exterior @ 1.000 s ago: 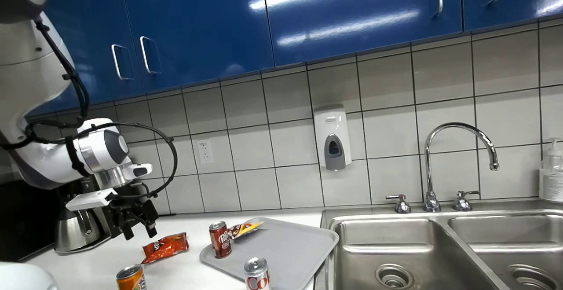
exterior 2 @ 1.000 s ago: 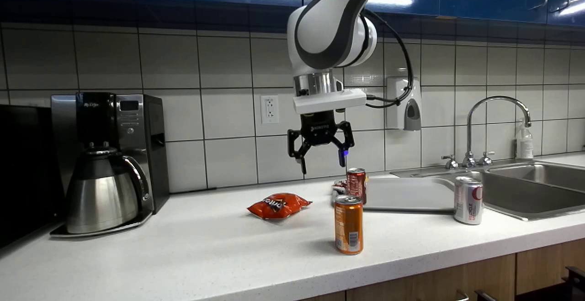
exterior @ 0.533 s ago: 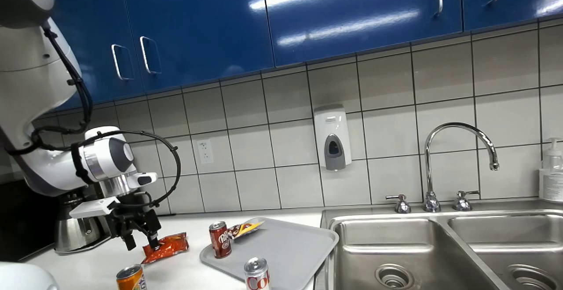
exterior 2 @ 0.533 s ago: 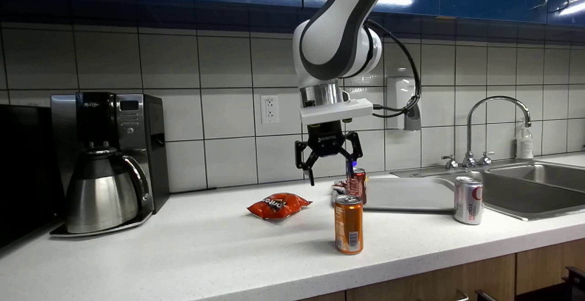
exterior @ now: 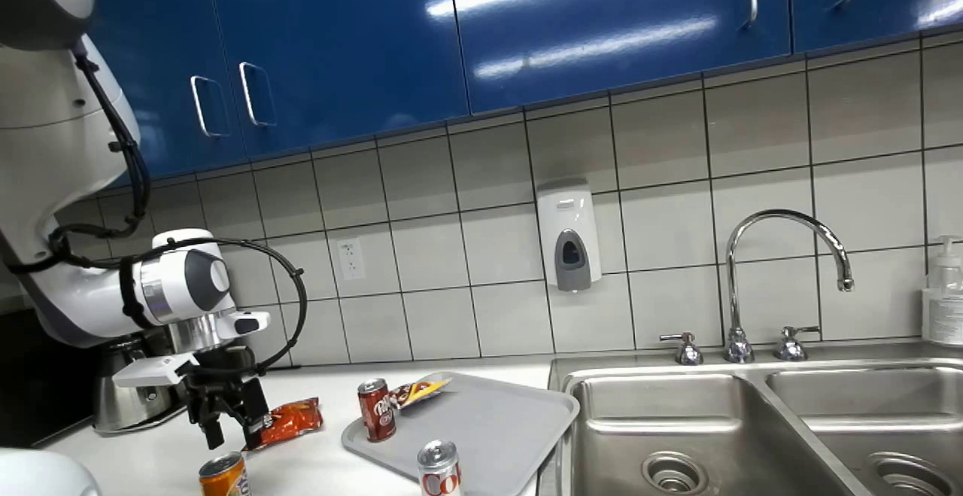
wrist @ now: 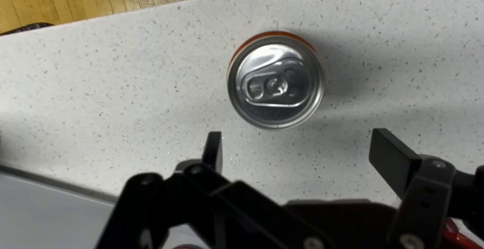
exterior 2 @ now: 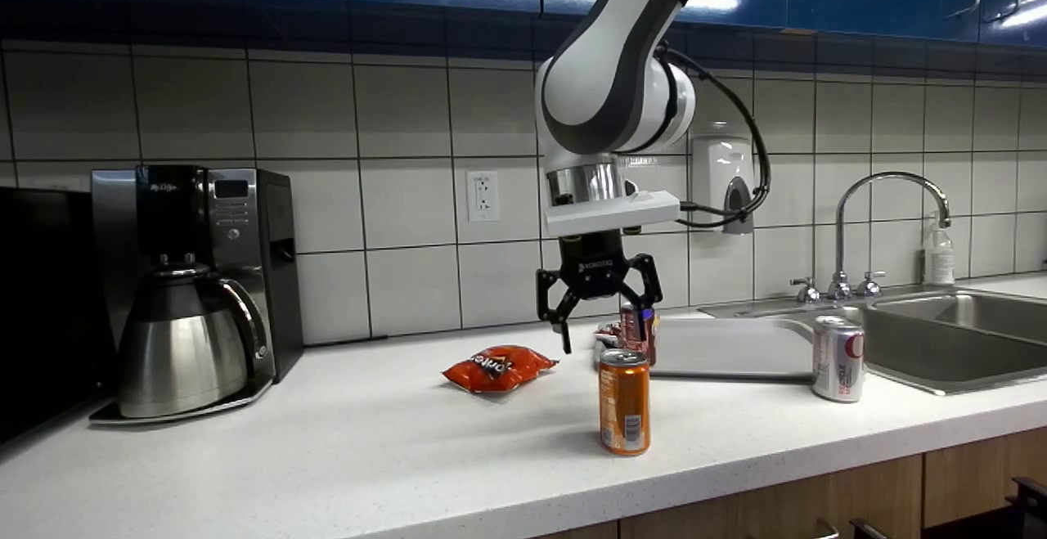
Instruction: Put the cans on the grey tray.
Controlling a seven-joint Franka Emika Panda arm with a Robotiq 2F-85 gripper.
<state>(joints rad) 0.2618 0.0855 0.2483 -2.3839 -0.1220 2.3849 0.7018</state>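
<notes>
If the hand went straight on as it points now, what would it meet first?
Probably the orange can. The open hand points down; in the wrist view the can sits slightly off the finger gap. Depth is unclear: perhaps the counter instead.

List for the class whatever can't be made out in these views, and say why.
Orange can: base cut off by the bottom edge in an exterior view.
Packet behind the dark red can: partly hidden by it in an exterior view; whether they touch is unclear.
Grey tray: cut off by left and bottom edges in the wrist view, partly covered by the gripper.
Pump bottle: print too small to read in both exterior views.
</notes>
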